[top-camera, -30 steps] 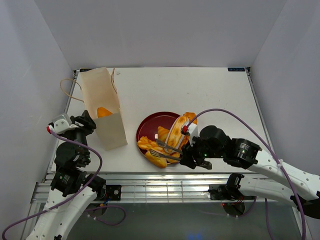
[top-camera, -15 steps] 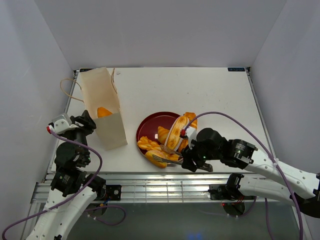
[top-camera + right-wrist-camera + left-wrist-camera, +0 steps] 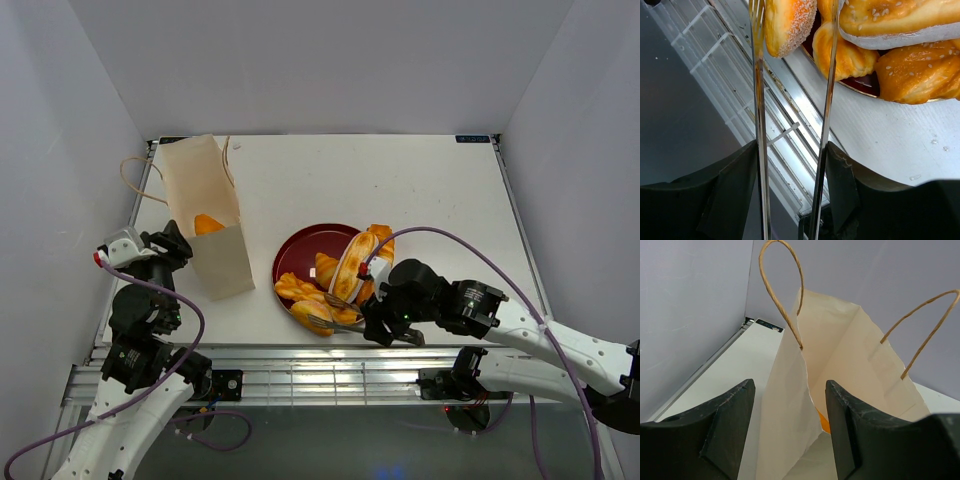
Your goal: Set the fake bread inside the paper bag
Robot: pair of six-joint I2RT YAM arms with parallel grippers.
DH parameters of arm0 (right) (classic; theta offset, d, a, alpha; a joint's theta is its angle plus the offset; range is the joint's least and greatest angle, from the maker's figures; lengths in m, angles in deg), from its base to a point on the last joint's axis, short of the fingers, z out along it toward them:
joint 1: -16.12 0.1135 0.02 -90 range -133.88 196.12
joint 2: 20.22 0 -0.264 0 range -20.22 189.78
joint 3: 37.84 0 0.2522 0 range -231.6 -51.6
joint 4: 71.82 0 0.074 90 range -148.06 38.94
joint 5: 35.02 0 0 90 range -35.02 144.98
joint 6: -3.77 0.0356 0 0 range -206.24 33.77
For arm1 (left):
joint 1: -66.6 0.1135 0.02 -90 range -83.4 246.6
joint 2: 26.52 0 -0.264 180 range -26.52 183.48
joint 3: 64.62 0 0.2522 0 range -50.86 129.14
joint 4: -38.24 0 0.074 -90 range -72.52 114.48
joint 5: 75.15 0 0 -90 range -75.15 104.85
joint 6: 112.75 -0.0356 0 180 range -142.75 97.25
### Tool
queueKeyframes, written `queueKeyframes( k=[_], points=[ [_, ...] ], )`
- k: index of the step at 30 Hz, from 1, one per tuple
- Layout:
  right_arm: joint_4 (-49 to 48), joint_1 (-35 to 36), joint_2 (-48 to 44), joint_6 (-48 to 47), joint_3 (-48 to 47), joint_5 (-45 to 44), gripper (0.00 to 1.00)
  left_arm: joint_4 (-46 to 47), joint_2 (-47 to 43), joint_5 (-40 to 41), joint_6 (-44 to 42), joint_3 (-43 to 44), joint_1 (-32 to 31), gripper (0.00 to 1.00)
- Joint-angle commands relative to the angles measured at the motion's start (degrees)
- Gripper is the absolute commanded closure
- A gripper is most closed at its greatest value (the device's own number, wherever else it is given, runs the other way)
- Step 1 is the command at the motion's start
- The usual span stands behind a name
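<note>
The paper bag (image 3: 205,215) stands open at the table's left, with one orange bread piece (image 3: 208,224) inside. It fills the left wrist view (image 3: 840,350), where the piece (image 3: 822,422) peeks out low down. My left gripper (image 3: 178,245) (image 3: 790,385) is open, with the bag's near corner between its fingers. The remaining breads (image 3: 350,265) are piled on a dark red plate (image 3: 300,250). My right gripper (image 3: 372,318) (image 3: 791,147) is shut on metal tongs (image 3: 757,100). The tong tips straddle a sesame oval roll (image 3: 789,22) (image 3: 310,318) at the plate's near edge.
The plate sits close to the table's front edge, and the metal rail (image 3: 790,135) lies right below the tongs. A long cream-striped loaf (image 3: 900,20) and other rolls crowd beside the straddled roll. The bag's string handles (image 3: 785,290) stick up.
My right gripper has moved toward the table's near edge and lower, bringing the tongs down around the sesame roll at the plate's near rim. The left arm and bag have not moved.
</note>
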Motion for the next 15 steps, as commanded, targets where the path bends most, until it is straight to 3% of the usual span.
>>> queueKeyframes(
  k=[1, 7, 15],
  points=[
    [-3.0, 0.5, 0.4, -0.3, 0.6, 0.2, 0.40, -0.3, 0.2, -0.8, 0.2, -0.2, -0.1, 0.31],
    [-4.0, 0.5, 1.3, -0.3, 0.9, 0.3, 0.44, -0.3, 0.0, -0.9, 0.2, -0.1, -0.1, 0.31],
    [-4.0, 0.5, 1.6, -0.3, -1.0, 0.0, 0.60, -0.3, 0.0, -0.9, 0.3, -0.2, -0.1, 0.31]
  ],
)
